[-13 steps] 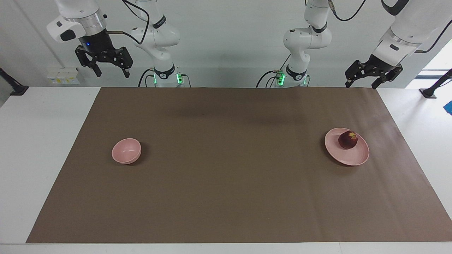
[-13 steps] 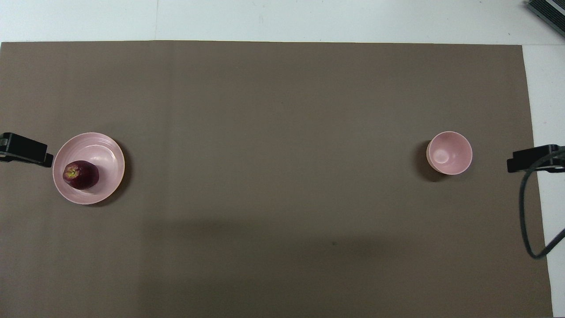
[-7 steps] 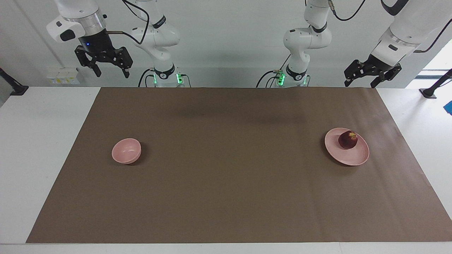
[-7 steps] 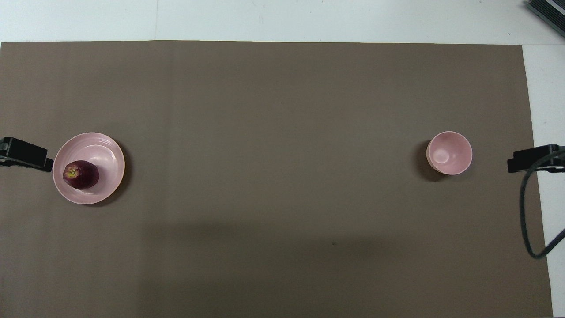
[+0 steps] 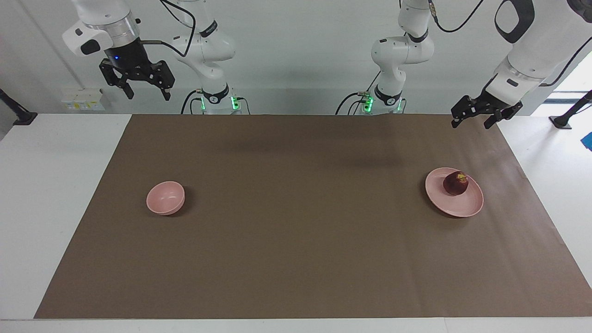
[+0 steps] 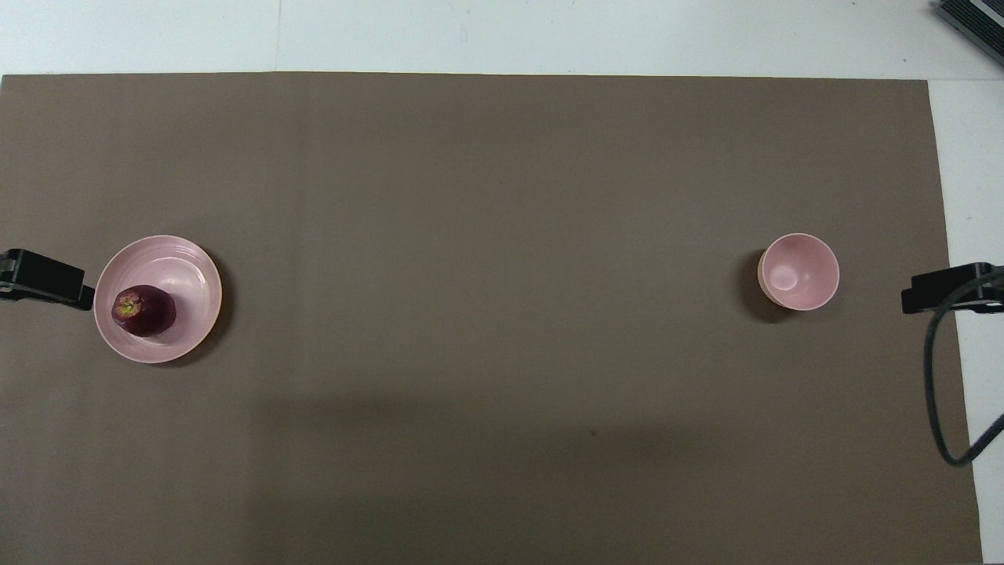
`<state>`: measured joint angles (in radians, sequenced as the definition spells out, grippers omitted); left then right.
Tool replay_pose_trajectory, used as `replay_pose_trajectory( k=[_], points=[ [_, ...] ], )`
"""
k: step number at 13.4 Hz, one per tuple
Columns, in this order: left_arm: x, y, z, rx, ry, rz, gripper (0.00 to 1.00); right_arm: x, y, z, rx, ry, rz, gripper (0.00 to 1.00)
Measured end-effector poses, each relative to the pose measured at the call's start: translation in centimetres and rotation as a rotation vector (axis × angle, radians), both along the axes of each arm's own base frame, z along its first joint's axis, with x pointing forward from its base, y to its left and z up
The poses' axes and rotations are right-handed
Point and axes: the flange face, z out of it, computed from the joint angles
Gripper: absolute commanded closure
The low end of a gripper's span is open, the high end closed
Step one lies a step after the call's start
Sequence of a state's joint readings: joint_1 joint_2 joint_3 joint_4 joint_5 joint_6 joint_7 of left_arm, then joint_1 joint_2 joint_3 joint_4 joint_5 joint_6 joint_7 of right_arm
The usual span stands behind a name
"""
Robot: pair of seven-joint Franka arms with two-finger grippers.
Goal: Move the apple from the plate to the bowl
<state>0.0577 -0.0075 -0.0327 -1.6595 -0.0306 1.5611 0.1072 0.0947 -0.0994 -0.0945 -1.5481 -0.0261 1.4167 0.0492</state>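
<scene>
A dark red apple point(image 5: 456, 183) point(image 6: 144, 311) lies on the pale pink plate point(image 5: 458, 208) point(image 6: 192, 271), toward the left arm's end of the table. The small pink bowl point(image 5: 165, 198) point(image 6: 798, 271) stands with nothing in it toward the right arm's end. My left gripper point(image 5: 471, 124) hangs open and pointing down, high above the plate. Well above the table, my right gripper point(image 5: 147, 96) waits open, holding nothing.
A brown mat point(image 5: 296, 240) covers most of the white table point(image 5: 51, 185). A black cable point(image 6: 933, 377) loops down at the right arm's end. A dark object point(image 6: 973, 20) sits at the table's corner farthest from the robots.
My left gripper has come down lower above the plate. The right gripper has barely shifted. Apple, plate and bowl have not moved.
</scene>
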Motion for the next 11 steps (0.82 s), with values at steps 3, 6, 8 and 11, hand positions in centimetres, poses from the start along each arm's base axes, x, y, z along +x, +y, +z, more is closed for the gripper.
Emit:
replay_pose_trajectory(
  k=[3, 6, 8, 11],
  points=[
    [0.5, 3.4, -4.6, -0.006, -0.017, -0.025, 0.00, 0.0, 0.1, -0.3, 0.000, 0.007, 0.002, 0.00],
    [1.0, 5.7, -10.0, -0.010, -0.019, -0.033, 0.00, 0.0, 0.2, -0.8, 0.001, 0.017, 0.003, 0.00],
    [1.5, 6.3, -14.0, -0.013, -0.004, -0.032, 0.00, 0.1, 0.2, -1.0, 0.001, 0.021, 0.003, 0.00],
    [1.5, 7.6, -20.5, -0.014, -0.009, -0.032, 0.00, 0.1, 0.2, -1.0, 0.001, 0.022, 0.003, 0.00]
  ],
)
